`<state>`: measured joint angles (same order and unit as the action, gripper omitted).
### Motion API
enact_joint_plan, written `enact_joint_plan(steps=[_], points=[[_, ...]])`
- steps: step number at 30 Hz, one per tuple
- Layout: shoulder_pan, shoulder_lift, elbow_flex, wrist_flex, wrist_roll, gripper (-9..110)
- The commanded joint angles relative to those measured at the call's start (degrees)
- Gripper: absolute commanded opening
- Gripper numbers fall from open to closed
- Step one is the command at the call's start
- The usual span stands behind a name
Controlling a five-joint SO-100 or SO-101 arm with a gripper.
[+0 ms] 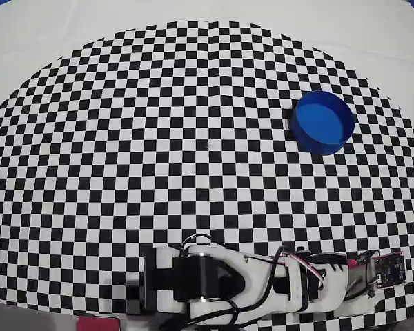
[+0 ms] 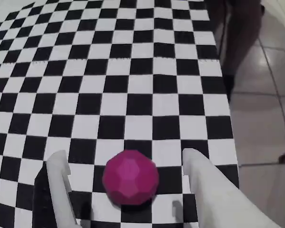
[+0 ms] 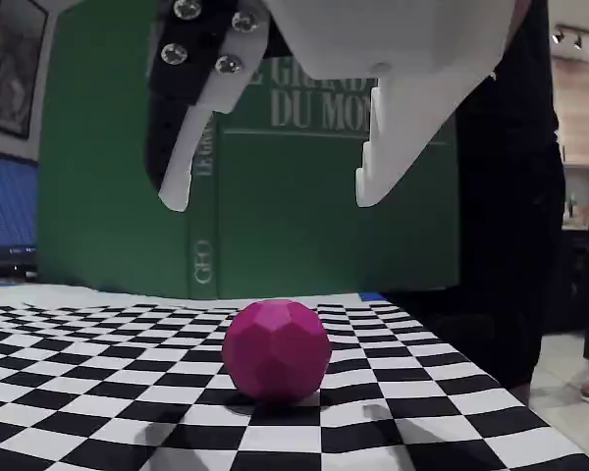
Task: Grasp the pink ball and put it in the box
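Overhead view: the round bright blue tub (image 1: 322, 122) stands empty, far from the arm, with clear checkered cloth (image 1: 159, 138) between.

Wrist view: the small faceted magenta ball (image 2: 130, 177) lies between the spread white gripper (image 2: 126, 164), near the cloth's right edge.

Fixed view: the fingers (image 3: 182, 167) hang released above the resting ball; grasp and carry remain.

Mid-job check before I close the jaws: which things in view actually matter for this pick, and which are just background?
Part of the job:
- small faceted magenta-pink ball, on the cloth between the fingertips
- round low bright blue tub, empty
- white two-finger gripper, open, above the ball

Just there:
- black-and-white checkered cloth
- large green book standing behind the ball
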<state>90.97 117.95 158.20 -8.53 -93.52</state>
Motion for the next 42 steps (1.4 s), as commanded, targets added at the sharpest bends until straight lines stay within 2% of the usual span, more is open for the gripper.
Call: enact_joint_plan(steps=[1,42], points=[[0.6,-1.8,-3.3,-1.5,0.4,28],[-0.2,-18.9,-14.9,-2.9,0.4,28]])
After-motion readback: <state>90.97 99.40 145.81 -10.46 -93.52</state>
